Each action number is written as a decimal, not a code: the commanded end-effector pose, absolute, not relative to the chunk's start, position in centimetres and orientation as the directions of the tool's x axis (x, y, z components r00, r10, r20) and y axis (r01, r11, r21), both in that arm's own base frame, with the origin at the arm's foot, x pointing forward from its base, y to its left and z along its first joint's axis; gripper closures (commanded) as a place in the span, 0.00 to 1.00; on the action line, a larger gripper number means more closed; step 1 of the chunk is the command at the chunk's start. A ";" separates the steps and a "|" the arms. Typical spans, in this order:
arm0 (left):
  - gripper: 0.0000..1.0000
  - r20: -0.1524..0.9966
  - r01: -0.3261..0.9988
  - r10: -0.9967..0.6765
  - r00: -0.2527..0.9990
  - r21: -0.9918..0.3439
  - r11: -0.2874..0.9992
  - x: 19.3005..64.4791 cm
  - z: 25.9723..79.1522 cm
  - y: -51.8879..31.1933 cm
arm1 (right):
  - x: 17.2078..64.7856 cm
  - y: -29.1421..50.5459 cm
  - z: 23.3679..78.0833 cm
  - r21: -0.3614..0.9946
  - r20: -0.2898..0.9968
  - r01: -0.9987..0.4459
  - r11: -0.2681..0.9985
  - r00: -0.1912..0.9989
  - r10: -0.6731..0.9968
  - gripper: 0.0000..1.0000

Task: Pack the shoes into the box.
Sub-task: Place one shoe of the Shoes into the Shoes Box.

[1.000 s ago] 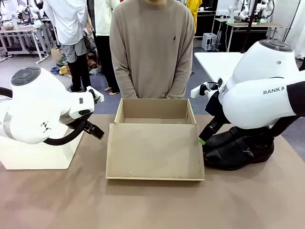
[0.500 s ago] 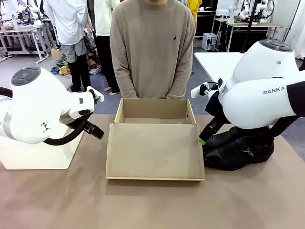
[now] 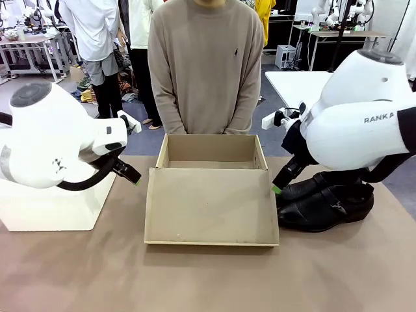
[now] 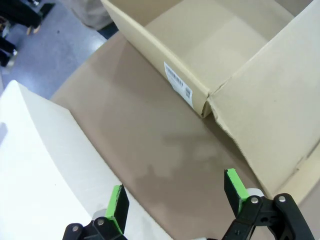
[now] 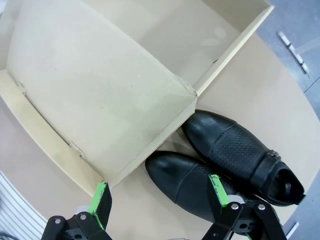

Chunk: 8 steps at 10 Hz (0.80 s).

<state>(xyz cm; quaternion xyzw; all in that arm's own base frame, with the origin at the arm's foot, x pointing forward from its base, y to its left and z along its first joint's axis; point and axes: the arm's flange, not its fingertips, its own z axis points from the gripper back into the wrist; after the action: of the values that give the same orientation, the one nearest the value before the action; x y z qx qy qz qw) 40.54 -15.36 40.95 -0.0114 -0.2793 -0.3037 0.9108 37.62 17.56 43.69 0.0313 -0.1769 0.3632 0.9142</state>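
Both shoes (image 5: 227, 150) lie just below the right gripper (image 5: 157, 190), jaws apart, beside the box (image 5: 100, 90); left gripper (image 4: 176, 192) likewise apart.

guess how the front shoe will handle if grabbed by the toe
Likely slippery: the front shoe has glossy leather and a tapered toe, so a grip could slip. Probably stiff, since its upper stands without sagging. Pushed, it should slide rather than roll, being long and low, maybe nudging the other shoe close beside it.
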 end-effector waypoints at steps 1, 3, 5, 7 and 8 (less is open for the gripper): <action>0.00 0.503 0.613 -0.598 0.625 0.158 0.774 40.2 45.0 -14.9 | 37.8 16.8 47.0 -0.052 0.366 -0.687 0.725 0.663 0.654 0.00; 0.00 0.498 0.669 -0.633 0.593 0.133 0.731 40.0 48.6 -15.2 | 37.7 16.4 50.2 -0.046 0.383 -0.698 0.714 0.648 0.658 0.00; 0.00 0.517 0.711 -0.655 0.550 0.120 0.692 39.4 51.6 -15.3 | 37.3 16.0 52.7 -0.062 0.395 -0.703 0.708 0.634 0.665 0.00; 0.00 0.549 0.721 -0.657 0.518 0.133 0.680 39.0 53.1 -15.3 | 36.8 15.6 53.9 -0.062 0.431 -0.718 0.694 0.607 0.667 0.00; 0.00 0.591 0.720 -0.636 0.495 0.131 0.682 38.7 53.4 -14.6 | 36.3 15.0 54.2 -0.056 0.474 -0.730 0.682 0.581 0.661 0.00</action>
<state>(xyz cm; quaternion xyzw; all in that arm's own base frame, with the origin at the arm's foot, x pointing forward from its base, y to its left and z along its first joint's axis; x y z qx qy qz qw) 38.72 -15.78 53.88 -0.0475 -0.2960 -0.3861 0.8724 36.64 15.92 54.36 0.0470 -0.2200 0.3760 0.8989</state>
